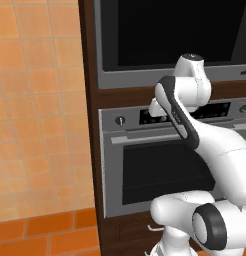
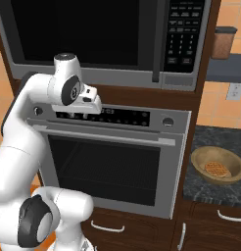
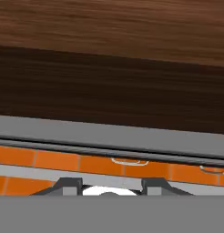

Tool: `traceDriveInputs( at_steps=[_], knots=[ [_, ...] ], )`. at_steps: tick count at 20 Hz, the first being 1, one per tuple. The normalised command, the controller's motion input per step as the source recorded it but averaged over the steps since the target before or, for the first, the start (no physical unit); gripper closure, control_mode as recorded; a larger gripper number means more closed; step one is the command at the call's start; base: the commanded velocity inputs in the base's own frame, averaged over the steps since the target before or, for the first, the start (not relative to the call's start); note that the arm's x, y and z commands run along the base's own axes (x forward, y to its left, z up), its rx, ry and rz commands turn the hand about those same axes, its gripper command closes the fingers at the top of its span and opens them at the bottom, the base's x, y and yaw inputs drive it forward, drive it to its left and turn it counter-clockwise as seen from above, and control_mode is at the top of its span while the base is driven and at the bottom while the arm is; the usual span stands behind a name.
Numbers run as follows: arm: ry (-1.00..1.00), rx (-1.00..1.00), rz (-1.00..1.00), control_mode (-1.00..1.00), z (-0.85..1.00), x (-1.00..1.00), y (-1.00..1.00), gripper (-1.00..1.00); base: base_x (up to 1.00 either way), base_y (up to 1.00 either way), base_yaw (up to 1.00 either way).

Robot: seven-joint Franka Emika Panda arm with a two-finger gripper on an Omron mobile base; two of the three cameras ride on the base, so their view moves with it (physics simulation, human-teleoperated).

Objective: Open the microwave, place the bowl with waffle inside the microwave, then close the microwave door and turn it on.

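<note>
microwave: I see the big black-glass microwave with a grey metal frame (image 2: 88,39) up high in the brown wood cabinet, door shut, looks stiff, I'd pull its dark side bar (image 2: 155,49) | bowl: round tan wooden bowl with a waffle (image 2: 216,164) sits on the dark speckled stone counter (image 2: 201,184), light, I'd pinch its rim | hand: robot's small dark two-finger gripper (image 3: 112,187) holds nothing, how wide I can't tell | room: orange floor tiles
</note>
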Motion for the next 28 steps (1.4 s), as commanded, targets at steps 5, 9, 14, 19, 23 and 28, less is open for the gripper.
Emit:
traceDriveInputs(
  at_steps=[5,9,14,19,23,28],
  knots=[
    [-0.22,0.02,0.01,-1.0,0.08,-0.56,-0.39,-1.0,0.0,0.0,0.0],
    [-0.4,0.01,0.0,-1.0,0.45,-0.77,-0.63,-1.0,0.0,0.0,0.0],
    [-0.39,0.02,0.0,-1.0,0.45,-0.26,-0.57,-1.0,0.0,0.0,0.0],
    [-0.31,0.02,0.0,-1.0,0.56,-0.08,-0.48,-1.0,0.0,0.0,0.0],
    [-0.32,0.0,-0.03,-1.0,0.7,-0.21,-0.43,-1.0,0.0,0.0,0.0],
    [-0.33,0.0,-0.13,-1.0,0.56,0.0,-0.4,-1.0,0.0,0.0,0.0]
  ],
)
